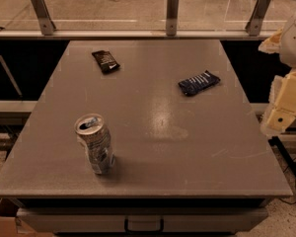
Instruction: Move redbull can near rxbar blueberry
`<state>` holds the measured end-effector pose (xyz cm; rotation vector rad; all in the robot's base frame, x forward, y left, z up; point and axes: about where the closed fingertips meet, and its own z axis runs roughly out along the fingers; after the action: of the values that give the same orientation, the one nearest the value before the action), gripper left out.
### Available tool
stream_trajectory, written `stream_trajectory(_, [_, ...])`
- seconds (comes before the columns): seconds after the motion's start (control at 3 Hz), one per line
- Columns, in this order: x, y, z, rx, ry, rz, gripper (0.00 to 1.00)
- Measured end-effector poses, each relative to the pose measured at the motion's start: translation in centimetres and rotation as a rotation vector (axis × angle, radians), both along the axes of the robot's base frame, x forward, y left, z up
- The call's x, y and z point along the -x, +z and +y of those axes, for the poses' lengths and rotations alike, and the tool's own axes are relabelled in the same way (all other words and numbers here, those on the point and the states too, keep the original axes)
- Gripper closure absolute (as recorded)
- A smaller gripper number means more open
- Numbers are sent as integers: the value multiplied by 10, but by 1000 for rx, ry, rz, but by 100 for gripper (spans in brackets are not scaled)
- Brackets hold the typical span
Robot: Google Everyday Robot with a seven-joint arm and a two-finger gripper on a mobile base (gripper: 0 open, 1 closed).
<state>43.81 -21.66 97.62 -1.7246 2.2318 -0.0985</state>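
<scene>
The redbull can (94, 143) stands upright on the grey table (153, 132) near the front left; it is silver and blue, dented, with a shiny top. The rxbar blueberry (199, 83), a dark blue wrapper with pale stripes, lies flat at the right of the table's far half. My gripper (285, 102) shows as pale yellowish arm parts at the right edge of the view, beyond the table's right side. It is far from the can and holds nothing that I can see.
A black wrapper with small pale print (105, 61) lies at the far left of the table. A rail with metal brackets (171, 14) runs behind the far edge. A drawer handle (144, 225) sits under the front edge.
</scene>
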Motion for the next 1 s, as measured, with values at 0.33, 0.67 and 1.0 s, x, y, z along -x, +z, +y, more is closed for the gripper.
stream_trajectory(0.33, [0, 0, 0, 0, 0, 0, 0])
stream_trajectory(0.67, [-19, -26, 3, -69, 52, 9, 0])
stream_trajectory(1.0, [-35, -69, 36, -216, 170, 45, 0])
